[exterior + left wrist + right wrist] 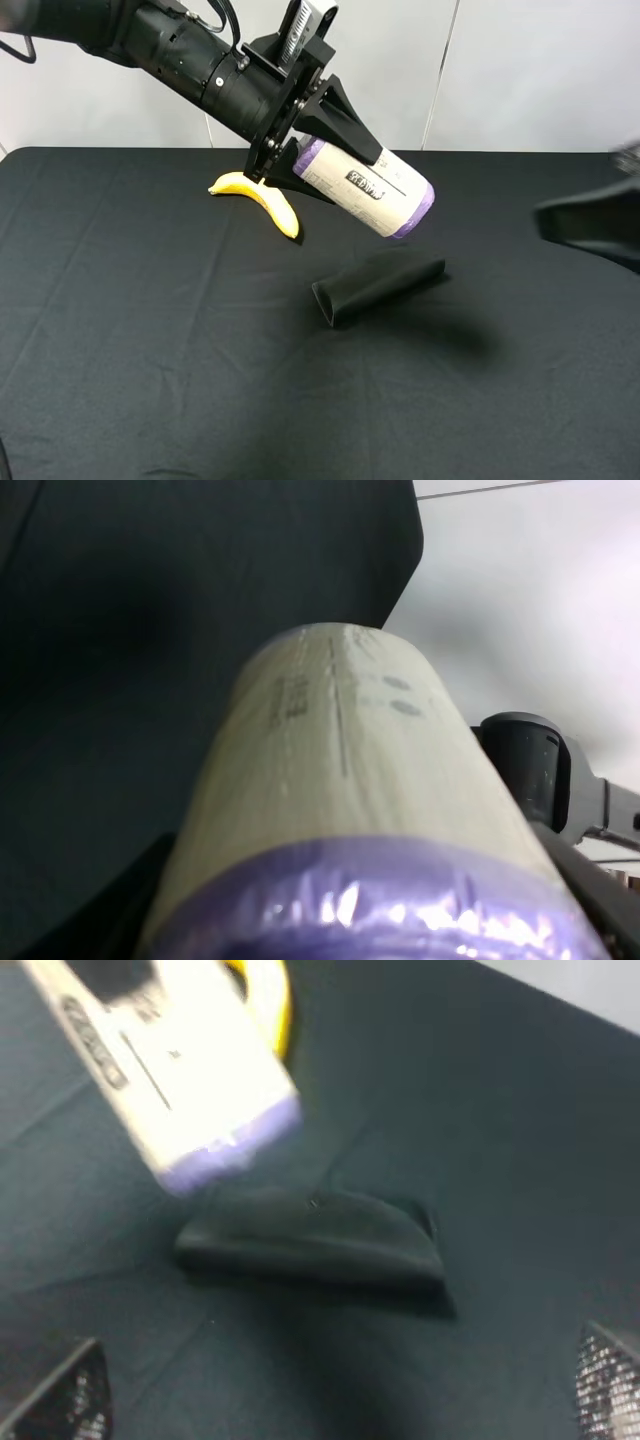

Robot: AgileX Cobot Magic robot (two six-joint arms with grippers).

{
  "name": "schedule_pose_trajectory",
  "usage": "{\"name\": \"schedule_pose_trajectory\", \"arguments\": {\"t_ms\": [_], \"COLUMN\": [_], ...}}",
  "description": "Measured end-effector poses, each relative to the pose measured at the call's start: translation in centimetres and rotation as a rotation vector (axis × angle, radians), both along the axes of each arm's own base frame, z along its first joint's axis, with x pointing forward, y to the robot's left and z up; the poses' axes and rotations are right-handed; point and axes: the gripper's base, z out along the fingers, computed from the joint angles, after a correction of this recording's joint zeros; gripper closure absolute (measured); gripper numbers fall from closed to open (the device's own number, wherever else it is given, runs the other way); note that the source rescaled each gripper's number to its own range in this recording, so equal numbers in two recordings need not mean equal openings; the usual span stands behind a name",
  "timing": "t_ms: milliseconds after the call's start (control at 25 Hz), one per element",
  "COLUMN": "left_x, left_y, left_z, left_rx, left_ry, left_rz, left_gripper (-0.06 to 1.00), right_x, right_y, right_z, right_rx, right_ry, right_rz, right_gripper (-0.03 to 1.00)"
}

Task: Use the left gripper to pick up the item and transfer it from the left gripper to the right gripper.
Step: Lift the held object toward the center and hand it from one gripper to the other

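Observation:
My left gripper (345, 172) is shut on the item (365, 187), a whitish-labelled roll with purple ends, and holds it tilted in the air above the black table, its free end pointing right. The roll fills the left wrist view (340, 810). In the right wrist view the roll (180, 1070) is blurred and some way ahead of my right gripper (335, 1390), whose fingers stand wide apart and empty. In the exterior view the right gripper (590, 225) is a blur at the right edge, well apart from the roll.
A yellow banana (262, 195) lies on the black cloth (150, 330) behind the left gripper. A black curved pouch (378, 282) lies below the roll, between the two grippers; it also shows in the right wrist view (310, 1235).

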Motion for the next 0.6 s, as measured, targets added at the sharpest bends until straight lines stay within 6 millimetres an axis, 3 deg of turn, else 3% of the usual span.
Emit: {"name": "schedule_pose_trajectory", "arguments": {"t_ms": [320,600], "left_x": [0.0,0.0], "left_y": [0.0,0.0], "left_z": [0.0,0.0], "left_rx": [-0.003,-0.004], "left_ry": [0.001,0.002], "left_rz": [0.002,0.001], "left_gripper": [0.94,0.94], "right_x": [4.6,6.8], "right_y": [5.0,7.1], "right_z": [-0.4,-2.0], "right_rx": [-0.082,-0.1], "right_ry": [0.014,0.065], "right_rz": [0.143,0.19], "right_gripper": [-0.03,-0.03]}}
